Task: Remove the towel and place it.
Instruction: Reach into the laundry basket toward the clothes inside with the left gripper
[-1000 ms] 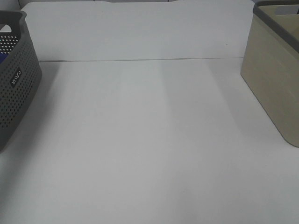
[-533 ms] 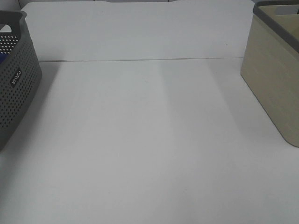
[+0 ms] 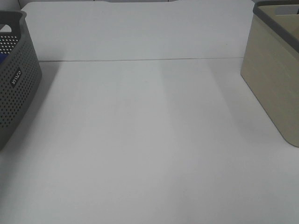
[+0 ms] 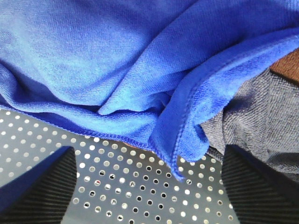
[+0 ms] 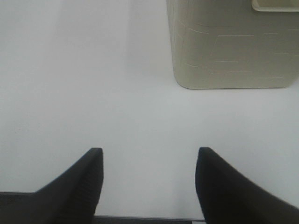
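Note:
The royal-blue plush towel lies crumpled inside the dark grey perforated basket, filling most of the left wrist view, with a hemmed corner hanging down over the basket's holed surface. My left gripper is open just above that surface, its fingers apart on either side of the towel's corner and not holding it. My right gripper is open and empty over the bare white table. Neither gripper shows in the exterior high view. The towel's white tag is not visible.
A grey knitted cloth lies beside the towel in the same basket. A beige basket stands at the right edge of the white table; it also shows in the right wrist view, ahead of the right gripper.

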### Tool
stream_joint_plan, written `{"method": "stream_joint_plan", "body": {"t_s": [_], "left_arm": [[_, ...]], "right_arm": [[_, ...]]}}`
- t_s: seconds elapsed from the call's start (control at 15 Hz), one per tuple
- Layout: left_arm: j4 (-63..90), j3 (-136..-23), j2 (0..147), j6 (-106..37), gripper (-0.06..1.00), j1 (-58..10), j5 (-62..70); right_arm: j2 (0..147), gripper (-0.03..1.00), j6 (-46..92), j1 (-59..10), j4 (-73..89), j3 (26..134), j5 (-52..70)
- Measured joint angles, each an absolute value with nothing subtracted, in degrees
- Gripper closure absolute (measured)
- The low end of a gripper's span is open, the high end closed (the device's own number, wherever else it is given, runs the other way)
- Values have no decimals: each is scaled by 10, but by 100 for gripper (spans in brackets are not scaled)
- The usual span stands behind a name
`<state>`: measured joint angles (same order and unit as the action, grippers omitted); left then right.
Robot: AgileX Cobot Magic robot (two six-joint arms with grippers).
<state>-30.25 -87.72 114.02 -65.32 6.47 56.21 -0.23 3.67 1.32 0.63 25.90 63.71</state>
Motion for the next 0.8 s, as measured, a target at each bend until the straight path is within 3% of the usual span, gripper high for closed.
{"method": "stream_joint_plan", "body": {"t_s": [0.4, 0.67, 0.8], "left_arm": [[-331, -858, 1172, -654, 19, 65, 553], [-332, -858, 1172, -666, 35, 65, 553], [-331, -858, 1174, -682, 38, 65, 553]], "right_arm": [[-2, 38, 37, 13, 6, 259, 637], [-2, 38, 37, 13, 6, 259, 637], [-2, 38, 37, 13, 6, 259, 637]]}}
